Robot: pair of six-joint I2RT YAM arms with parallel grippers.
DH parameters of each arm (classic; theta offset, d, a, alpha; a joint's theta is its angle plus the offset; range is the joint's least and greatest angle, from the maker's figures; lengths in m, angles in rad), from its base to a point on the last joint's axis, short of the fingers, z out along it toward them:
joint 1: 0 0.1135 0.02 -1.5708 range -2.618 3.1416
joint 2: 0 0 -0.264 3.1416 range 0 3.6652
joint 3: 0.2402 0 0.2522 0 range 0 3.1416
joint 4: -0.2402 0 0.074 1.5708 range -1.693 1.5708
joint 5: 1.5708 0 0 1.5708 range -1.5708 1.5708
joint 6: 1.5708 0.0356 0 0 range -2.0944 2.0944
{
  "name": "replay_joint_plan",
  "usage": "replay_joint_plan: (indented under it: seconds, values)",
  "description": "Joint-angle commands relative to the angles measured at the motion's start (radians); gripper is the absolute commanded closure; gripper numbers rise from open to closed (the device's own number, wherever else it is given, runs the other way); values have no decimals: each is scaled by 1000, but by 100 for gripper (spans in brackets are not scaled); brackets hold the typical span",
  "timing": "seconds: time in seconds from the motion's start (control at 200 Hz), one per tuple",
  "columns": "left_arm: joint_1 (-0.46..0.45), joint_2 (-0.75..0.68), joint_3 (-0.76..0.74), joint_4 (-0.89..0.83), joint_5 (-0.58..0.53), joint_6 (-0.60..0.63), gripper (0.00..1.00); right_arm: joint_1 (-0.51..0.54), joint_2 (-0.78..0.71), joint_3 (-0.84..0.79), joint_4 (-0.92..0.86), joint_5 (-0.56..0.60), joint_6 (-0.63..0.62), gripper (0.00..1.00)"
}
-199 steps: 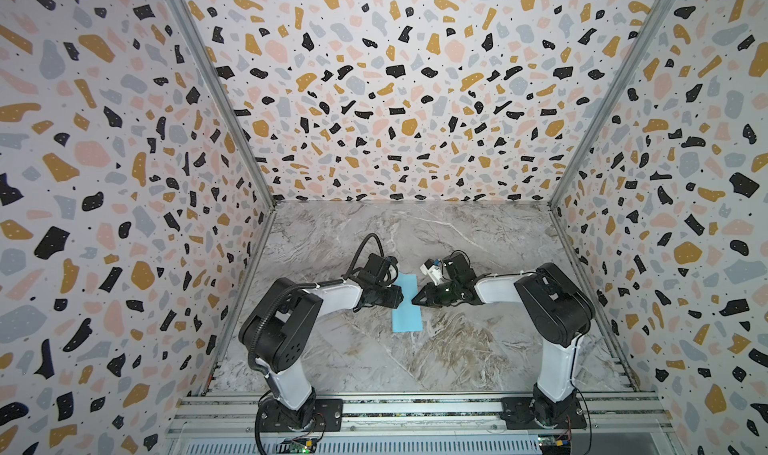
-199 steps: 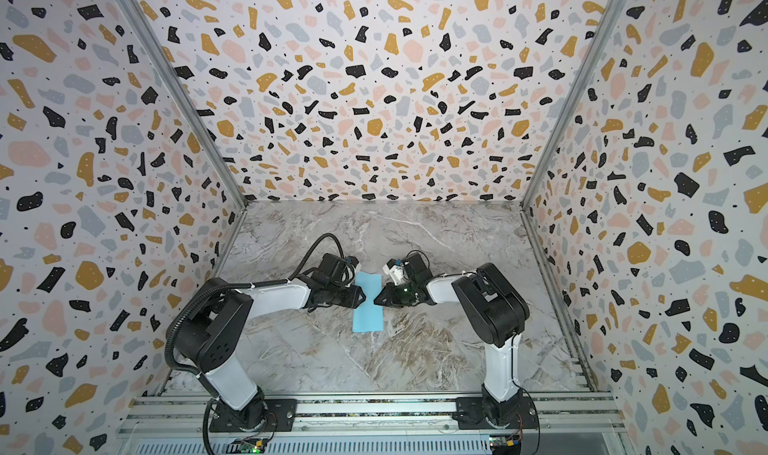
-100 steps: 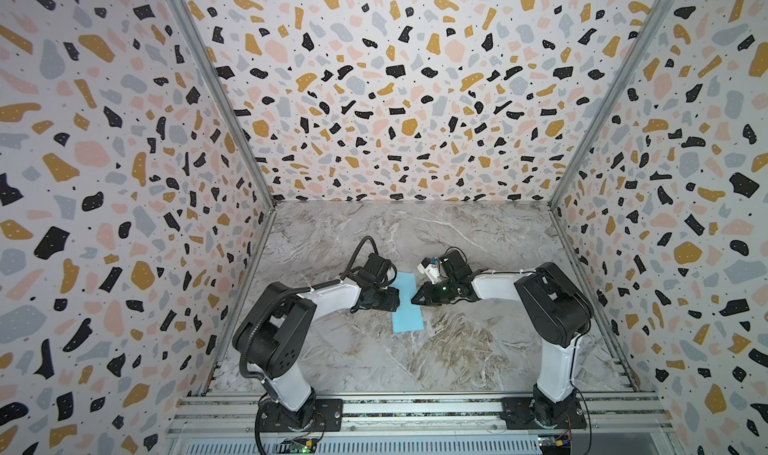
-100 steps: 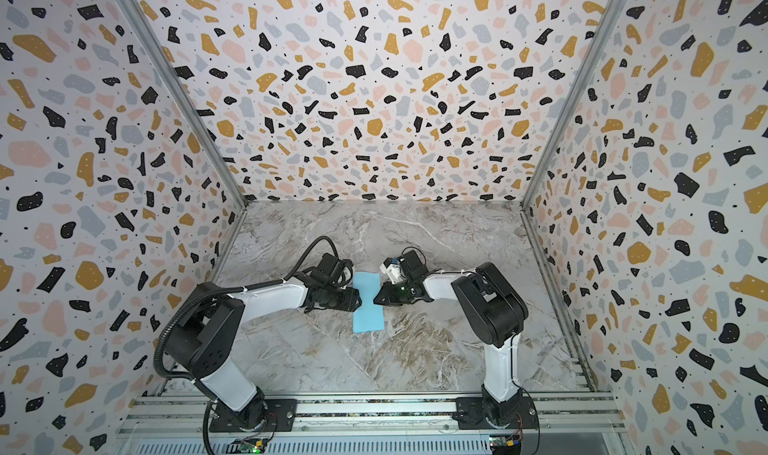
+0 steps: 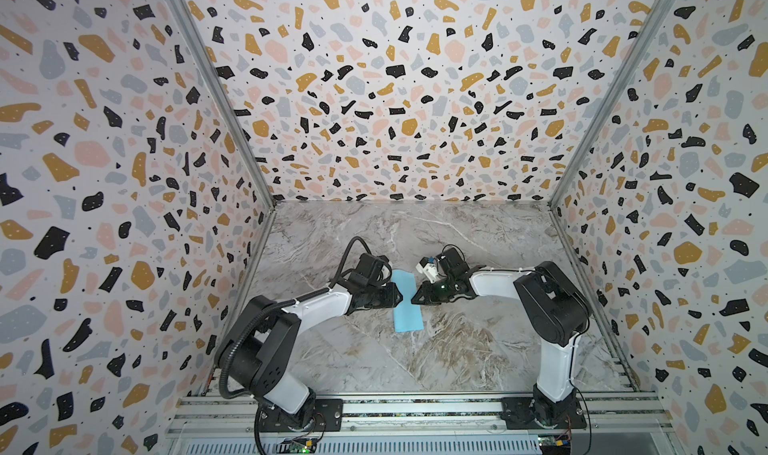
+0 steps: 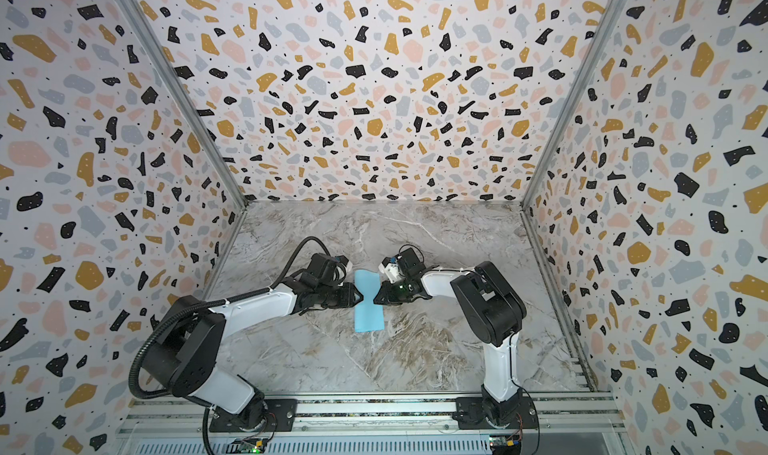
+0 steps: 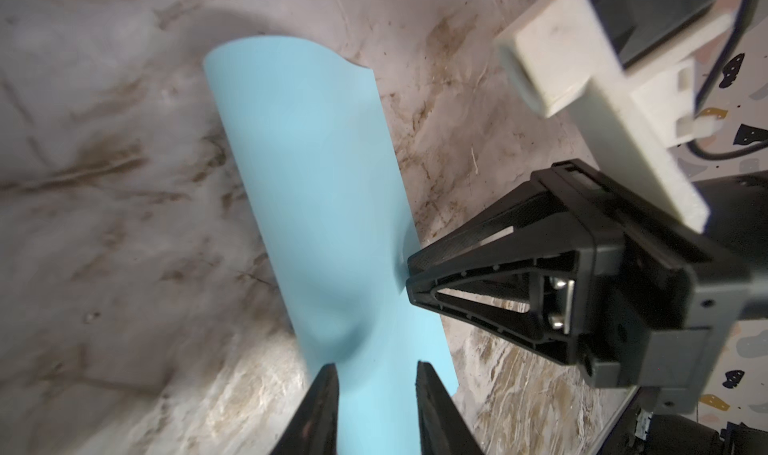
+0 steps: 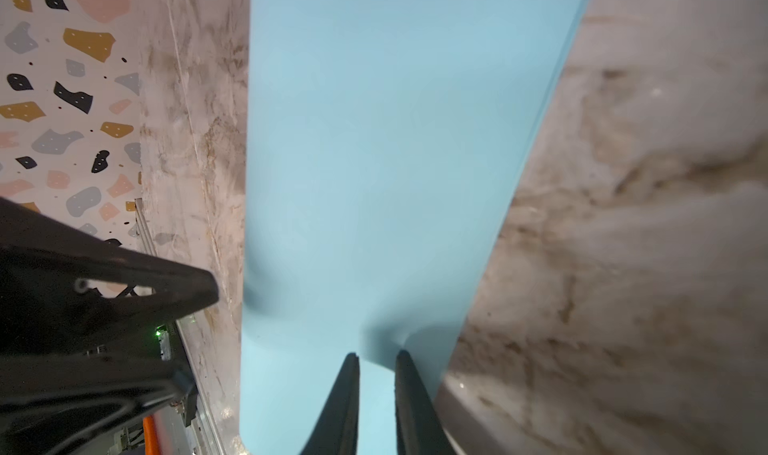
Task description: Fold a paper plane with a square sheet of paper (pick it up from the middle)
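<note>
The square sheet of paper (image 5: 408, 320), light blue and folded into a narrow strip, lies mid-table in both top views (image 6: 368, 320). My left gripper (image 5: 400, 297) is at the middle of its left long edge. In the left wrist view its jaws (image 7: 374, 367) stand a little apart, with the paper (image 7: 316, 183) between them and dimpled beside one fingertip. My right gripper (image 5: 414, 299) faces it from the right. In the right wrist view it (image 8: 376, 355) is slightly open at the paper's (image 8: 395, 141) puckered right edge. No paper plane shows.
Marble-patterned tabletop (image 5: 457, 349) is walled on three sides by terrazzo-patterned panels. An aluminium rail (image 5: 415, 411) with both arm bases runs along the front. The two grippers nearly touch tip to tip across the strip.
The left arm's elbow has swung toward the front left while its gripper stayed at the paper's edge. The strip now looks pinched in at its middle. The right arm has barely moved.
</note>
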State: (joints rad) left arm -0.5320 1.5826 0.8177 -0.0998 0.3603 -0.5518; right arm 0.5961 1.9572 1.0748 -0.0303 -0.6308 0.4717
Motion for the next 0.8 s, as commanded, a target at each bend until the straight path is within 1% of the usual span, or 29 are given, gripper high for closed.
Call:
replay_joint_plan:
  seconds: [0.0,0.095,0.345,0.536,0.611,0.796]
  values:
    - [1,37,1,37,41,-2,73,7,79,-17,-124,158,-24,81]
    - [1,68,0,24,31,2,77,8,82,-15,-130,164,-24,81]
    - [15,84,-15,-38,-84,8,81,8,90,-16,-146,187,-27,82]
    - [17,73,-14,-95,-153,18,82,8,95,-16,-157,204,-37,82]
    - [18,50,4,-109,-145,25,82,8,96,-15,-158,204,-36,82]
    - [15,-48,59,-83,-67,10,81,7,95,-10,-158,204,-36,82]
